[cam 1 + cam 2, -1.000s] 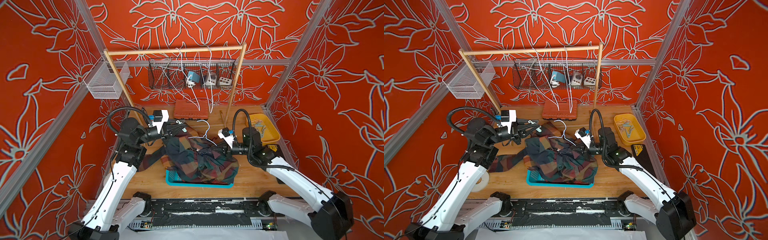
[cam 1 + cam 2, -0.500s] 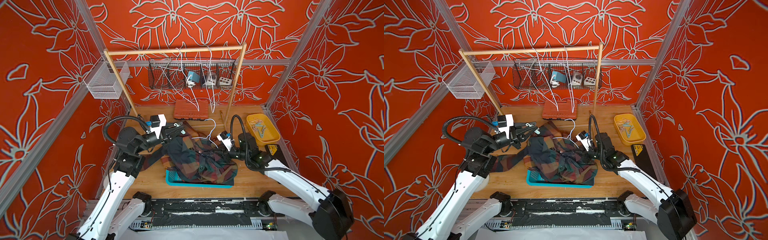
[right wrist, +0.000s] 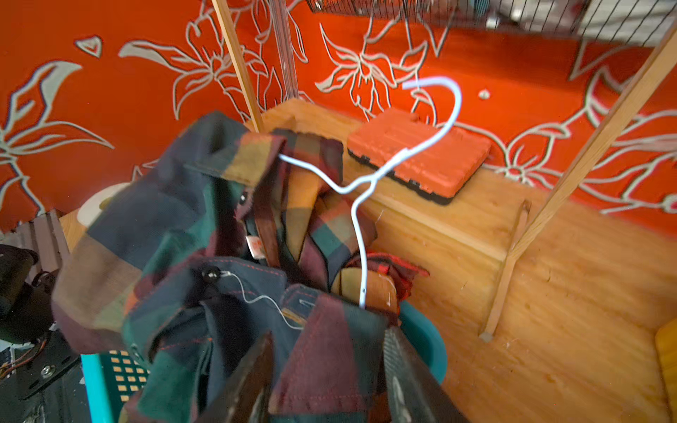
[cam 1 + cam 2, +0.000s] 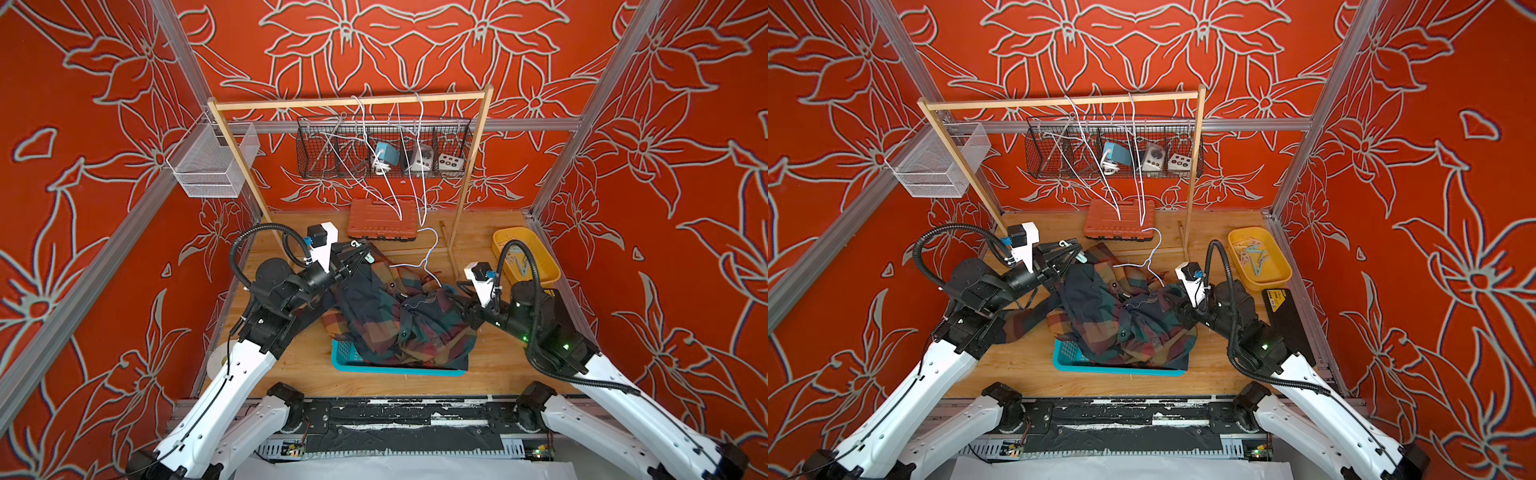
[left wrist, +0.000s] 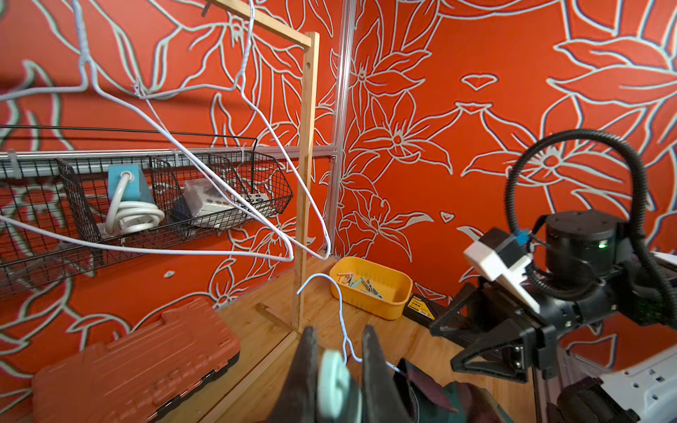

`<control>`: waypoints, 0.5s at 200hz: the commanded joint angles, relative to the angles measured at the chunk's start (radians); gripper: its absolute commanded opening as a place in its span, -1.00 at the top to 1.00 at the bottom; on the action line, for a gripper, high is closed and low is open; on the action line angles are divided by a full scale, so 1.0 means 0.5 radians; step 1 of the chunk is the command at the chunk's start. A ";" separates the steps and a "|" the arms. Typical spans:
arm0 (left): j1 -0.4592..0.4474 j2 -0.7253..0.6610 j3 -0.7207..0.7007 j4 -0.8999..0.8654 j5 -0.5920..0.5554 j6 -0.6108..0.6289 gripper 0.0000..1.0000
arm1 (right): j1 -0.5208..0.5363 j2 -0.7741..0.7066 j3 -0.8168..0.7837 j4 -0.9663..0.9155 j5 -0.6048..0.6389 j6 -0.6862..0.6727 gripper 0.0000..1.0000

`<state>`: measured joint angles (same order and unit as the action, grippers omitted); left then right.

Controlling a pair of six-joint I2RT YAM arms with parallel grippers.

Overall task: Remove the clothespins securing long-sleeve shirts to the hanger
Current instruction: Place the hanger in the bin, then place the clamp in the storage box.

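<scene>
L arm: left gripper has jaws narrow, clamped on a small mint-green plastic spring clothespin, held up off the cloth at the collar end of the dark navy/green/maroon/mustard plaid shirt; in a top view the peg tip shows pale just past the fingers. R arm: right gripper is open at a maroon fold of the same shirt near the bent white wire hanger, w/ the tips in view. The shirt lies in a heap over the teal plastic basket, hanger neck and hook sticking out of the collar, a bit of red-check cloth showing under it. Can't see any peg left on the hanger from these views; folds hide most of the wire. Handling, as I judge it: the peg is light, stiff, smooth plastic, so it can twist or pop out if gripped off-centre; take it across the tail end so the squeeze opens the spring mouth, then pull straight off the wire. Shirt is soft and floppy w/ no shape of its own; a pinch on a seam or thick fold holds better than single cloth. The hanger is thin, springy and snags easily. The yellow plastic tub w/ pink and mint pegs sits well apart on the R side, prob. where this one goes
</scene>
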<state>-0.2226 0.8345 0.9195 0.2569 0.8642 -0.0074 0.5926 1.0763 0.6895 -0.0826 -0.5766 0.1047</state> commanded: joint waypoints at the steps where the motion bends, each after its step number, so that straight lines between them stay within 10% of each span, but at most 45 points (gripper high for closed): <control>1: -0.078 -0.050 -0.067 0.095 -0.336 -0.123 1.00 | 0.057 -0.074 -0.054 -0.191 0.429 0.125 0.64; 44: -0.216 -0.033 -0.129 0.085 -0.626 -0.167 1.00 | 0.091 -0.443 -0.013 -0.309 0.797 0.073 0.07; 100: -0.254 0.035 -0.134 0.103 -0.762 -0.258 1.00 | 0.311 -0.694 0.200 -0.265 0.969 -0.174 0.00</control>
<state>-0.3363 0.8452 0.8505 0.2722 0.5381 -0.1104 0.6891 0.7288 0.7212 -0.2253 -0.1734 0.0967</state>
